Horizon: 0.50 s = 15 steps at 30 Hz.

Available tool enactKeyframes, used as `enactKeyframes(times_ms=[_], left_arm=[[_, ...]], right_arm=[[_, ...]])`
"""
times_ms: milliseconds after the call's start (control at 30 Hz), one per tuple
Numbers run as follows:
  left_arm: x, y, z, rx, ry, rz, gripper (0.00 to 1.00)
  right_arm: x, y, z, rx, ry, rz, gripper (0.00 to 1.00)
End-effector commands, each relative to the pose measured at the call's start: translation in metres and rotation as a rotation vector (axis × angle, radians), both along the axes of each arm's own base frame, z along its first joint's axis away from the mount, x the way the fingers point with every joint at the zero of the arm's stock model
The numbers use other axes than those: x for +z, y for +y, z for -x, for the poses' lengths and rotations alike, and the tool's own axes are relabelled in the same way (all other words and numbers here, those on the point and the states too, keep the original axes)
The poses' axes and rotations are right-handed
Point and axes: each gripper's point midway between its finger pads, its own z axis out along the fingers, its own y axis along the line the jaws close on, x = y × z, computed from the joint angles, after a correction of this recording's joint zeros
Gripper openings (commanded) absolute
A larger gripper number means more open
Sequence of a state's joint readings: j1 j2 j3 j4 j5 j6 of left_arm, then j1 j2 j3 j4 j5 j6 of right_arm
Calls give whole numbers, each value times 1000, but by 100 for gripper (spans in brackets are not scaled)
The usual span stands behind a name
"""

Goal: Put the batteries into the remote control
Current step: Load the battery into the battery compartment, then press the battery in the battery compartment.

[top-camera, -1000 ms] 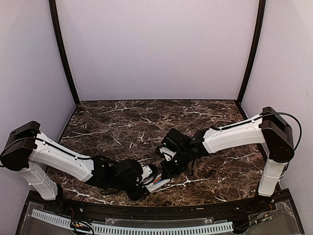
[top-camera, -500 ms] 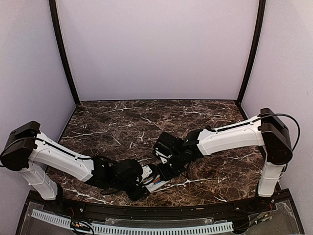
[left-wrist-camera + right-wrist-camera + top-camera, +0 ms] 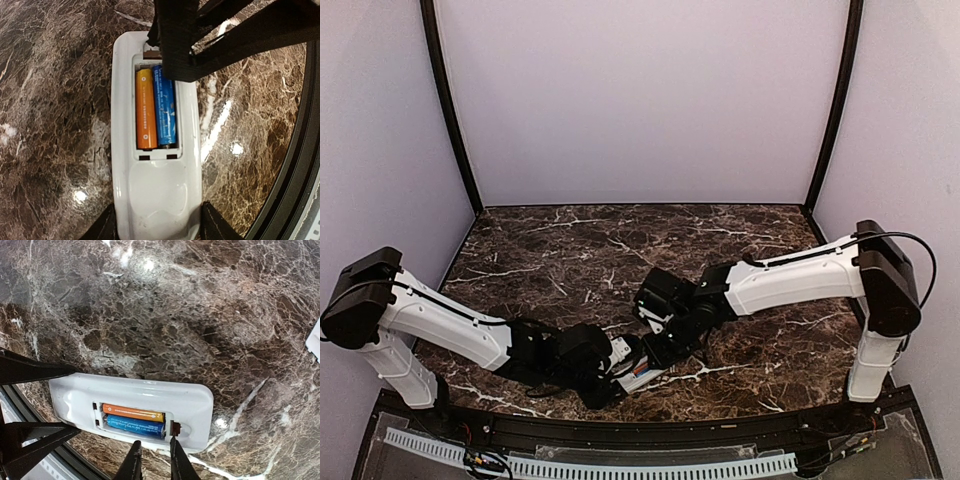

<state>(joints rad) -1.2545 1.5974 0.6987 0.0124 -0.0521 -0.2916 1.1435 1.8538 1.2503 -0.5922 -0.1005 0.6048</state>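
Right pincer (image 3: 152, 460) barely shifted, nearly closed above batteries (image 3: 155, 108), left pincer (image 3: 157, 227) holding remote control (image 3: 156, 185)

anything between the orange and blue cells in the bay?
Nothing. In the left wrist view the orange battery and blue battery lie side by side, touching, in the remote control.

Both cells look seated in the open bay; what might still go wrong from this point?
The right end effector hovers at the bay's end beside the blue battery; a careless push may lever it or the orange battery out. The left end effector grips only one end of the remote control, so pressing might tilt it. No battery cover is on, so the cells could spill.
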Motion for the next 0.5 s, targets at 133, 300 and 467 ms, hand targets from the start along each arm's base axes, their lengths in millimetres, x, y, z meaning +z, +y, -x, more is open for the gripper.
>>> enactKeyframes(times_ms=[133,300,467], left_arm=[[-32,34,19,-17,95,-144,41],[-32,33,19,-17,95,-143,41],[-32,34,19,-16,95,-143,41]], right_arm=[[35,4,-9,-8,36,-163,10],[26,11,-13,-10,79,-203,0],[11,17,-11,-1,124,-211,0]])
